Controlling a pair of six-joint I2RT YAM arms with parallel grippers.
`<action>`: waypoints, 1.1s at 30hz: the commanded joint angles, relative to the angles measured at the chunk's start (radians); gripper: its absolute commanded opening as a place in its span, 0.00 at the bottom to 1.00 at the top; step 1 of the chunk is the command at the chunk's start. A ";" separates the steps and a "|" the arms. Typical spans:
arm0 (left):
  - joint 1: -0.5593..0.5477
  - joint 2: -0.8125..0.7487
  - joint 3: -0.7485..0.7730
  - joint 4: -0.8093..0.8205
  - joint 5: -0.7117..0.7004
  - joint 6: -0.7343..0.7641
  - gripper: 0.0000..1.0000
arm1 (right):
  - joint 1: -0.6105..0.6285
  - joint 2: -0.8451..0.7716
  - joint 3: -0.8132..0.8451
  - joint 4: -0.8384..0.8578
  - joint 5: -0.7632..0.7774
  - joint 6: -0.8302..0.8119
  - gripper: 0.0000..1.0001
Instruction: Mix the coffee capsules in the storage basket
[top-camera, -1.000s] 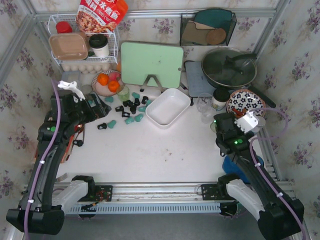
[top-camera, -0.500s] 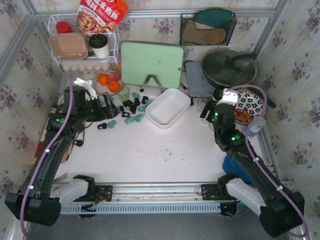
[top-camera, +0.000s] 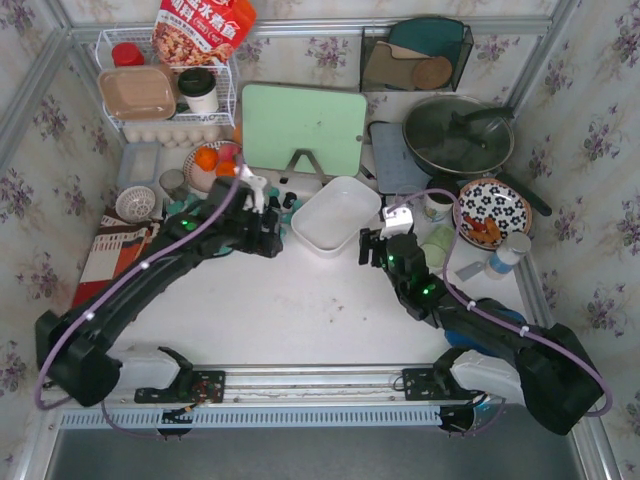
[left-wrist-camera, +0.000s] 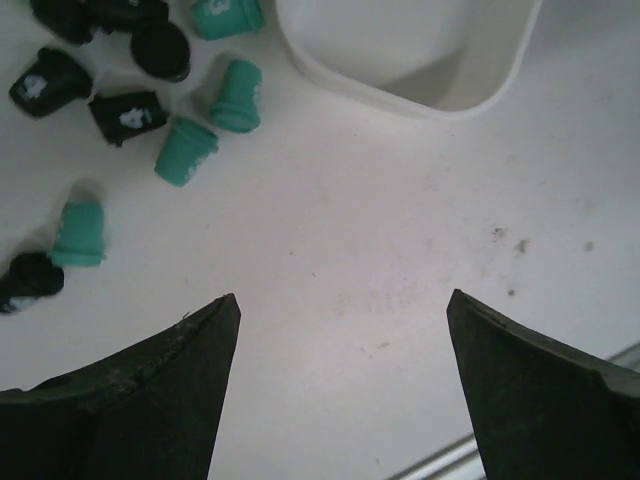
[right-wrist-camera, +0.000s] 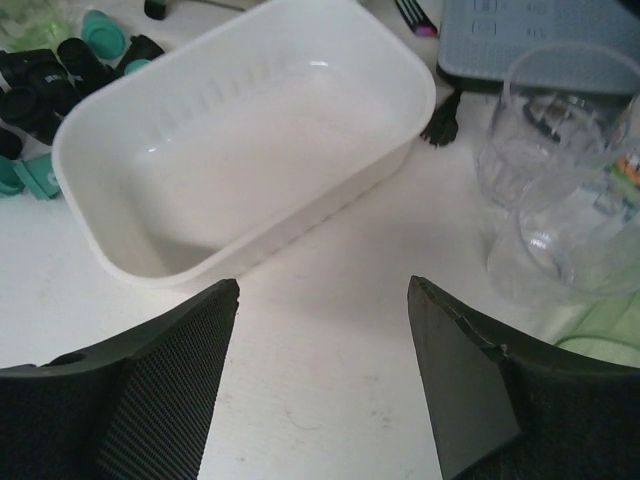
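Our left gripper (left-wrist-camera: 340, 300) hangs wide open over the table (left-wrist-camera: 350, 220), gripping nothing. Our right gripper (right-wrist-camera: 322, 285) gapes too, just short of the white basket (right-wrist-camera: 280, 225). Black and teal capsules (left-wrist-camera: 186, 152) lie scattered upper left in the left wrist view, outside the basket.

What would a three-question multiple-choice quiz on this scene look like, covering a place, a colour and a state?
1. Where are the coffee capsules relative to the storage basket? A inside it; B on the table beside it; C under it.
2. What colours are the capsules? A black and teal; B red and yellow; C all white.
3. What state is the basket in? A full; B overturned; C upright and empty.
Answers: B, they lie scattered on the table outside its wall; A, both colours show; C, its bare floor shows.
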 joint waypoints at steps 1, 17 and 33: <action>-0.060 0.127 0.051 0.116 -0.136 0.135 0.86 | 0.001 0.007 -0.044 0.142 0.042 0.073 0.76; 0.007 0.807 0.585 0.084 -0.040 0.308 0.47 | 0.001 -0.062 -0.089 0.176 -0.003 0.086 0.76; -0.018 0.870 0.593 0.070 -0.046 0.237 0.27 | 0.001 -0.084 -0.089 0.167 -0.008 0.084 0.77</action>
